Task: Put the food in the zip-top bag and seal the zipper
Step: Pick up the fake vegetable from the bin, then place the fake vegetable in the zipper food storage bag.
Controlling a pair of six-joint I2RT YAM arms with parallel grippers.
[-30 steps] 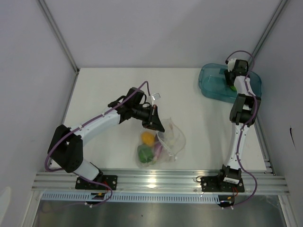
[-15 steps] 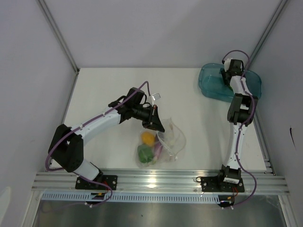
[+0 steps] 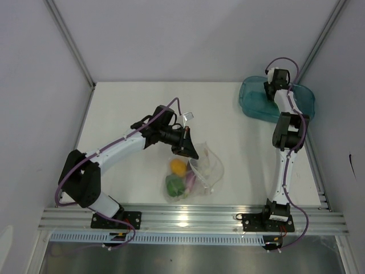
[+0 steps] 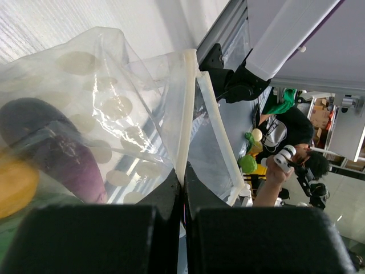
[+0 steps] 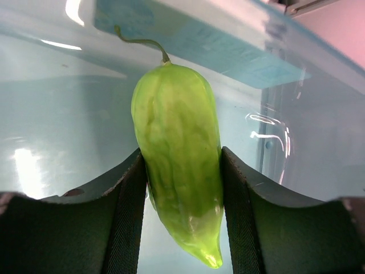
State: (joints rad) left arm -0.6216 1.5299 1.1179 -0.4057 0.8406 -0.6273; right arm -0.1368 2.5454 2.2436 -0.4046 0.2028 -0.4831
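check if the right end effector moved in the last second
Yes. The right end effector, gripping the light-green elongated toy piece, shifted slightly upward over the teal translucent plastic tray.

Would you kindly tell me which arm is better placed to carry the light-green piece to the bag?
Right. The right gripper is shut on the light-green piece in the teal tray; the left gripper is shut on the zipper of the zip-top bag, so it is occupied.

Open tabletop is stretching between the bag at lower centre and the teal tray occupying the upper right.
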